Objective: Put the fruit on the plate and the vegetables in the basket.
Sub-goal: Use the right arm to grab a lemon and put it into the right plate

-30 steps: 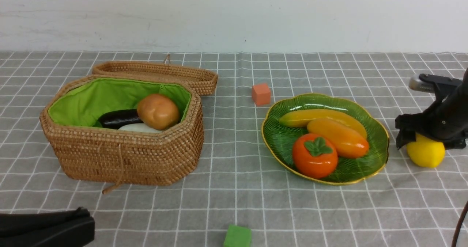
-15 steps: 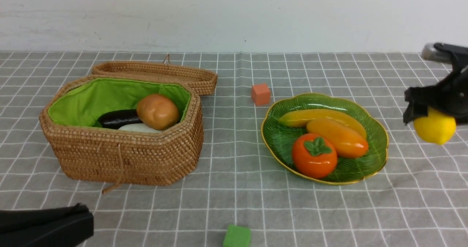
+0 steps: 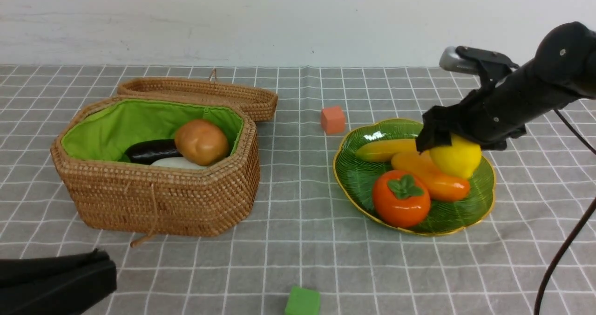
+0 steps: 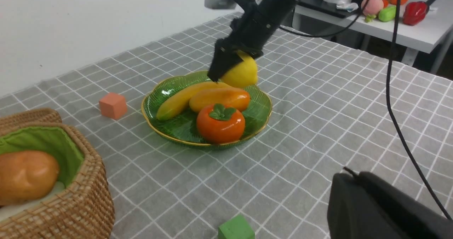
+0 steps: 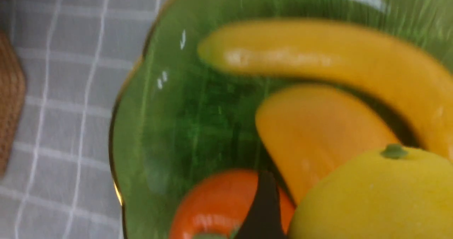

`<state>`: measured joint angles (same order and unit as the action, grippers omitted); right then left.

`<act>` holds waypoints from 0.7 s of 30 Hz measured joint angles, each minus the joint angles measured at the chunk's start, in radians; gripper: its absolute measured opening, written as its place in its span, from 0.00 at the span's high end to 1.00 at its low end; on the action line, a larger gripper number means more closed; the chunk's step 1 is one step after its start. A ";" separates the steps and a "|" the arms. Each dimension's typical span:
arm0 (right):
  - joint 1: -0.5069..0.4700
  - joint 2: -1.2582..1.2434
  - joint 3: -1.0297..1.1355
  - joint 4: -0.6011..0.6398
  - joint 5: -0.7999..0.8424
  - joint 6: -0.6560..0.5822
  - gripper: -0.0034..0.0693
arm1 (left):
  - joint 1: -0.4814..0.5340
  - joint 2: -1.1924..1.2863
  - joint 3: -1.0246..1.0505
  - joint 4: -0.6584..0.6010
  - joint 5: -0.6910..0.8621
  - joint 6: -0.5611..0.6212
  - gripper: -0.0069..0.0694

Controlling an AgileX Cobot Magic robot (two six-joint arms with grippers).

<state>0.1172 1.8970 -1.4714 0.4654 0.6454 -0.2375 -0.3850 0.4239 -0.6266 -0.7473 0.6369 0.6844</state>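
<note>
My right gripper [image 3: 452,148] is shut on the yellow lemon [image 3: 458,160] and holds it over the back right part of the green plate [image 3: 354,177]. Banana [image 3: 384,149], mango [image 3: 437,181] and persimmon [image 3: 400,199] lie on the plate. The right wrist view shows the lemon [image 5: 371,196] close up, with one dark finger [image 5: 263,210] beside it. The basket [image 3: 158,198] stands open at the left and holds the potato [image 3: 201,141], the eggplant [image 3: 150,151] and the white radish [image 3: 177,163]. My left gripper [image 4: 348,173] is shut and empty at the near left.
An orange cube [image 3: 332,119] sits behind the plate's left side and a green cube [image 3: 302,302] lies at the front edge. The basket lid [image 3: 200,91] lies back behind the basket. A cable [image 3: 558,254] hangs from the right arm.
The right gripper lifted the lemon off the cloth to the right of the plate and carried it left, over the plate. The left arm stayed where it was.
</note>
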 joint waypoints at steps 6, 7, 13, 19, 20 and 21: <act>0.052 0.018 -0.030 0.158 -0.104 -0.095 0.18 | 0.000 0.000 0.000 0.000 0.008 0.000 0.92; 0.072 0.037 -0.046 0.208 -0.111 -0.129 0.18 | 0.000 0.000 0.000 0.000 0.008 0.000 0.92; 0.132 0.133 -0.091 0.335 -0.158 -0.176 0.18 | 0.000 0.000 0.000 0.000 0.008 0.000 0.92; 0.133 0.188 -0.098 0.346 -0.158 -0.176 0.16 | 0.000 0.000 0.000 0.000 0.011 0.000 0.92; 0.133 0.188 -0.099 0.350 -0.155 -0.176 0.15 | 0.000 0.000 0.000 0.000 0.011 0.000 0.92; 0.133 0.188 -0.100 0.353 -0.154 -0.176 0.11 | 0.000 0.000 0.000 0.000 0.011 0.000 0.92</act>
<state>0.2502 2.0849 -1.5713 0.8188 0.4910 -0.4132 -0.3850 0.4239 -0.6266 -0.7473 0.6484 0.6844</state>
